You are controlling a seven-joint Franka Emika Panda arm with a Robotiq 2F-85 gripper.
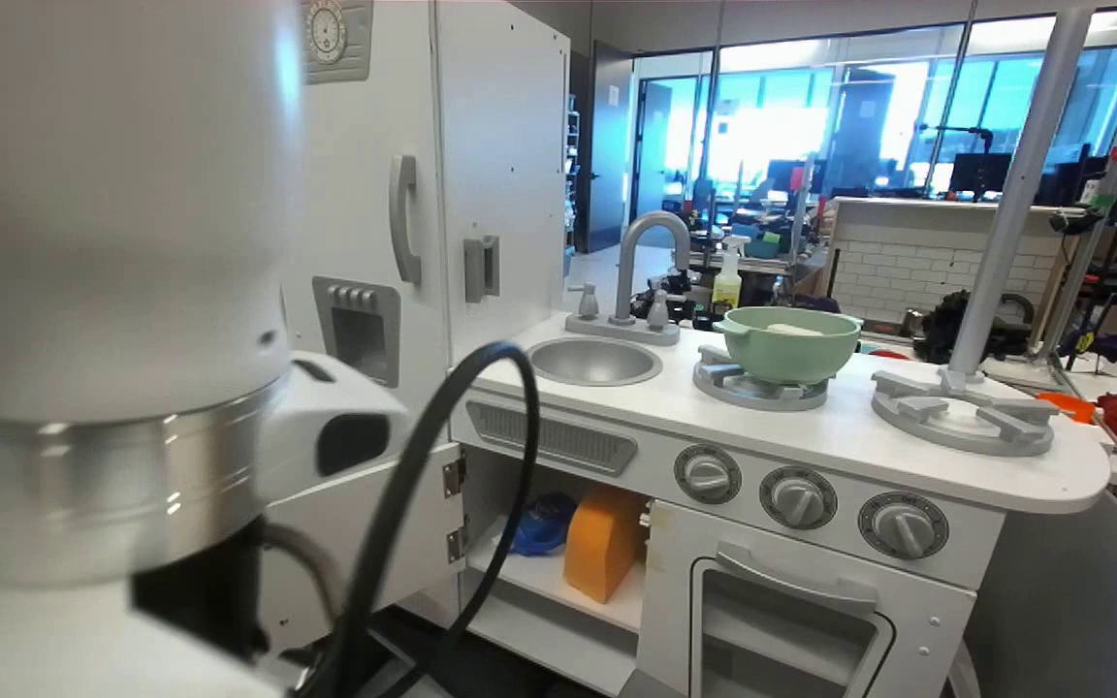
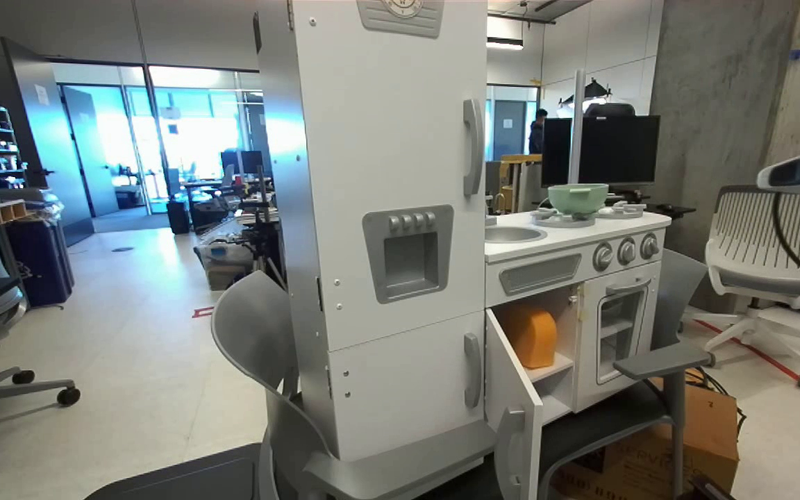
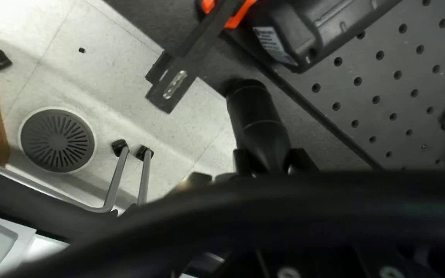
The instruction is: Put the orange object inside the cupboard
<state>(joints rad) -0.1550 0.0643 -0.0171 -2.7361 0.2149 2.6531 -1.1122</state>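
The orange object [image 1: 602, 543] stands upright on the inner shelf of the cupboard [image 1: 529, 574]. It also shows there in an exterior view [image 2: 533, 337], with the cupboard wall [image 2: 567, 323] beside it. The white cupboard door [image 1: 345, 553] stands open, also in an exterior view [image 2: 526, 410]. My gripper is apart from the orange object and out of sight in both exterior views. In the wrist view a blurred dark cable [image 3: 245, 208] covers most of the gripper area. Dark blocks flank a black cylinder [image 3: 257, 116] there; I cannot tell whether they are fingertips or whether the jaws are open.
A blue item [image 1: 544, 523] lies beside the orange object. A green bowl [image 1: 791, 351] stands on the stove top. The arm [image 1: 112, 242] fills the left of an exterior view, its cable [image 1: 520, 436] looping before the cupboard. A grey chair [image 2: 400, 472] stands before the toy kitchen.
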